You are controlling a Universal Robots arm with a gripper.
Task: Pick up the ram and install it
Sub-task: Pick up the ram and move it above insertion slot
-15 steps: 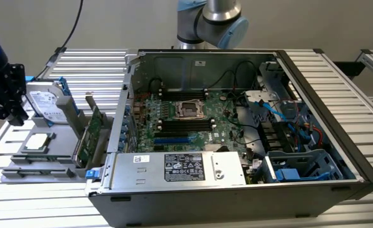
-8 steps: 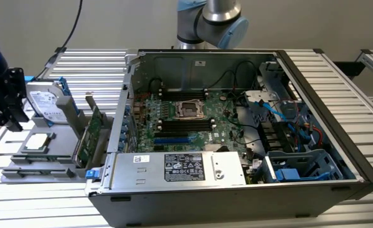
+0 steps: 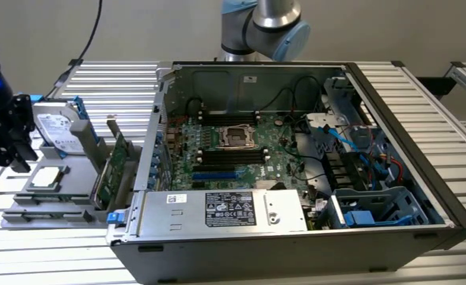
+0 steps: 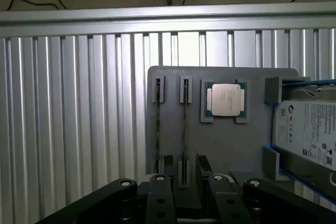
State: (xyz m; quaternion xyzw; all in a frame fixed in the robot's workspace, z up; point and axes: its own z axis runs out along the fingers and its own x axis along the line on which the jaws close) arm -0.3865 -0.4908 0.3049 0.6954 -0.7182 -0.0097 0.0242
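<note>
The ram [image 4: 185, 129] is a thin stick seen edge-on, standing between two slotted holders on the grey parts tray [image 4: 231, 150]. A second thin stick [image 4: 157, 124] stands in the holders beside it. My gripper [image 4: 189, 203] hangs above the tray edge near the ram's end, open, with nothing between its black fingers [image 4: 160, 195]. In the exterior view my gripper [image 3: 11, 151] is at the far left, over the tray [image 3: 27, 221]. The open computer case [image 3: 296, 148] holds the motherboard, whose black memory slots [image 3: 231, 156] lie beside the CPU socket.
On the tray are a CPU [image 4: 227, 99] and a hard drive [image 4: 310, 129] in blue brackets. A wide green expansion card [image 3: 112, 169] with a metal bracket stands on edge between tray and case. Cables and a drive cage [image 3: 375, 208] crowd the case's right side.
</note>
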